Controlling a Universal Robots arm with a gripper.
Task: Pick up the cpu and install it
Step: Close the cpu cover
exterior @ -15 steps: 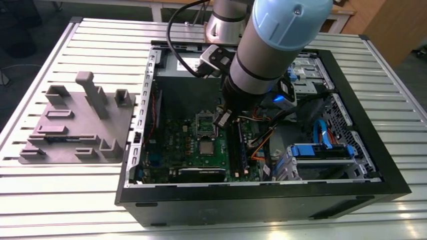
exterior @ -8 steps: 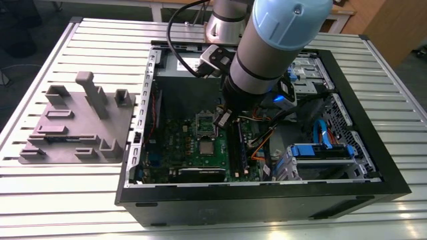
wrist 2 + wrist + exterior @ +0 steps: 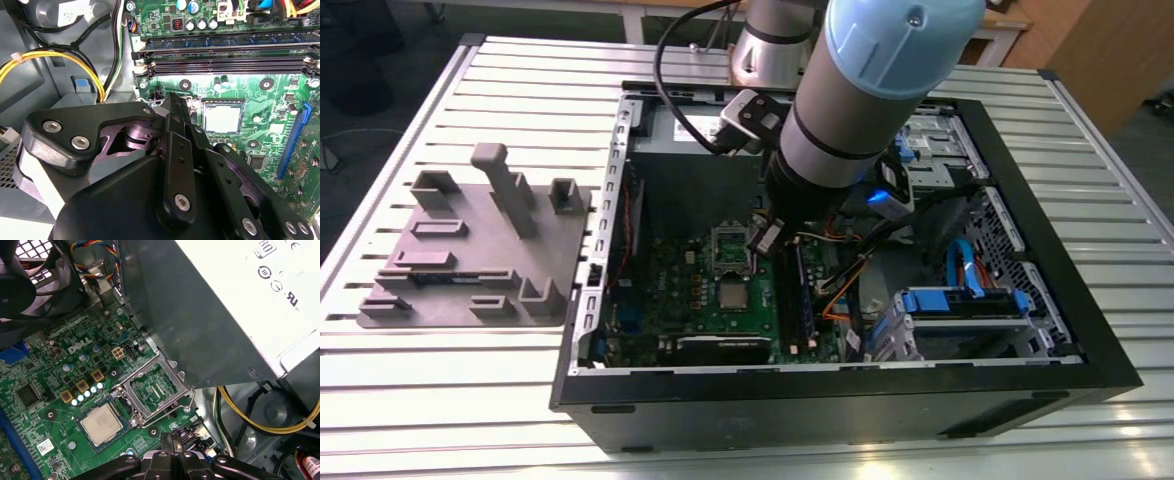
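Now, cpu (image 3: 222,119) near the tool (image 3: 175,102)

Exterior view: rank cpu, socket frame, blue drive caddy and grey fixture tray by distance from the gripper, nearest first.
1. socket frame: right beside the gripper, toward the exterior view's left.
2. cpu: on the motherboard, just past the frame.
3. blue drive caddy: exterior view's right, inside the case.
4. grey fixture tray: outside the case, exterior view's left.

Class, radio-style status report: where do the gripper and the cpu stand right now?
Gripper jaws shut, empty, hanging near the cpu. Cpu lying flat on the motherboard, socket frame swung open beside it. Nothing over the cpu.
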